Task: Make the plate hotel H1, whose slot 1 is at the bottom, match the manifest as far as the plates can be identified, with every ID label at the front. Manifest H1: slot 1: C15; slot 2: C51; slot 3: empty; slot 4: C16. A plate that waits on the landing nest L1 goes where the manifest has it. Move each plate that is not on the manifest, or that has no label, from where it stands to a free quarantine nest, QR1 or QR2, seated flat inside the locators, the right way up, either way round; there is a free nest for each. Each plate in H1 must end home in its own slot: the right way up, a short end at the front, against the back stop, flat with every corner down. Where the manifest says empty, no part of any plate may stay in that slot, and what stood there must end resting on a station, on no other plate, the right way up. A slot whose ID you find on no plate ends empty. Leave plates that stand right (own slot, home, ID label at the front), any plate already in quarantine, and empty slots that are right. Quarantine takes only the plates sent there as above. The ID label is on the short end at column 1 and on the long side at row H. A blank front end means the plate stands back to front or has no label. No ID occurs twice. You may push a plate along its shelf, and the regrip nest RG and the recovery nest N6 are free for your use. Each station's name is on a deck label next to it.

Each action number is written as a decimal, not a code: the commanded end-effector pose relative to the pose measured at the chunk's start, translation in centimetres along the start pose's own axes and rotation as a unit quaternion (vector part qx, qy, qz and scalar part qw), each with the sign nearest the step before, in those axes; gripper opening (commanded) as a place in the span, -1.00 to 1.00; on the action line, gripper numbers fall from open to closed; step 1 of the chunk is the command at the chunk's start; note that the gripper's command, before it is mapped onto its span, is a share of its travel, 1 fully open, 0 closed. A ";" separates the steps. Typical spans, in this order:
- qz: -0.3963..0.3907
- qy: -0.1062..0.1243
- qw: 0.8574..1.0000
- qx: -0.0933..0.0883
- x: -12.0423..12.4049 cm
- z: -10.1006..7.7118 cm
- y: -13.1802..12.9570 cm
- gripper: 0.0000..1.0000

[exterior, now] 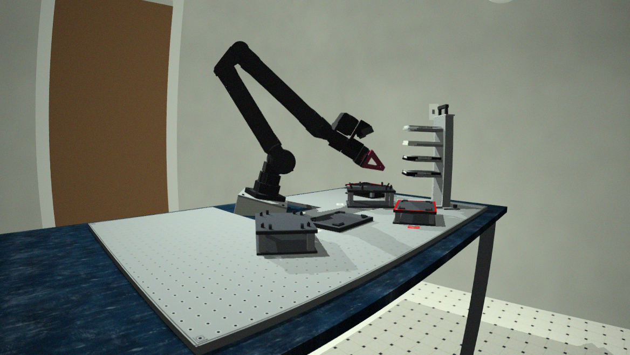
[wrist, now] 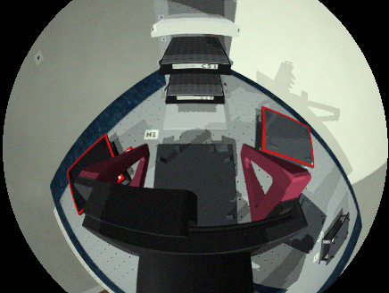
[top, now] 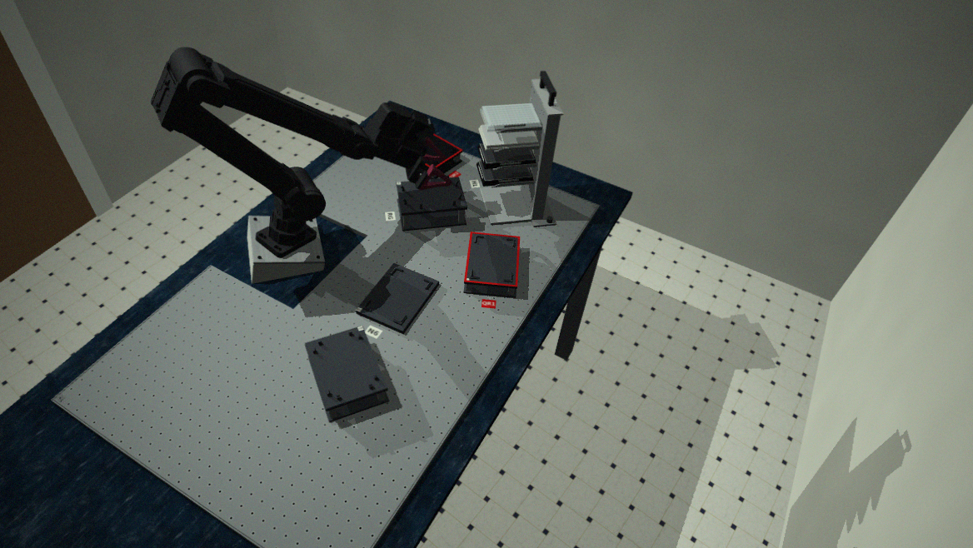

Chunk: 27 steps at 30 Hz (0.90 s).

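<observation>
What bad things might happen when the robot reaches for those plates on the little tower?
1. The open gripper points at the plate hotel, whose shelves sit close above one another. Its wide fingers might bump a neighbouring plate, like the dark plate just over the bottom one.
2. The gripper hangs above a raised nest and could clip it if it dips.
3. The bottom plate's label looks too blurry to read from here, so it might pick the wrong plate.

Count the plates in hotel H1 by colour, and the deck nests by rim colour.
White plates: 2
Black plates: 2
Red-rimmed nests: 2
Plain dark nests: 3
Total: 9
</observation>
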<state>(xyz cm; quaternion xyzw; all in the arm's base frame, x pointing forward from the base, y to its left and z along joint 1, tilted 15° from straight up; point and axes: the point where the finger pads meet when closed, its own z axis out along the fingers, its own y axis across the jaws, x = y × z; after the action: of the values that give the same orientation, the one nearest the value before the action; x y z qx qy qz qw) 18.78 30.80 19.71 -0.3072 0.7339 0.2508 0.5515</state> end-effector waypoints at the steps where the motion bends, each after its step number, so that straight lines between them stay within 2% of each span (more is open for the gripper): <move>1: 0.008 -0.023 1.000 -0.003 -2.4 0.3 0.4 1.00; 20: 0.008 -0.023 1.000 -0.003 -2.4 0.3 0.4 1.00; 23: 0.002 -0.009 1.000 -0.005 -0.5 -0.5 0.4 1.00; 27: 0.006 -0.007 1.000 -0.005 -0.1 -1.1 0.4 1.00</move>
<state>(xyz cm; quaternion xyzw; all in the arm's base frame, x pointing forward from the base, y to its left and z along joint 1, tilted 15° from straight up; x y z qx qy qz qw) 18.42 30.21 18.66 -0.3110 0.7379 0.2443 0.5469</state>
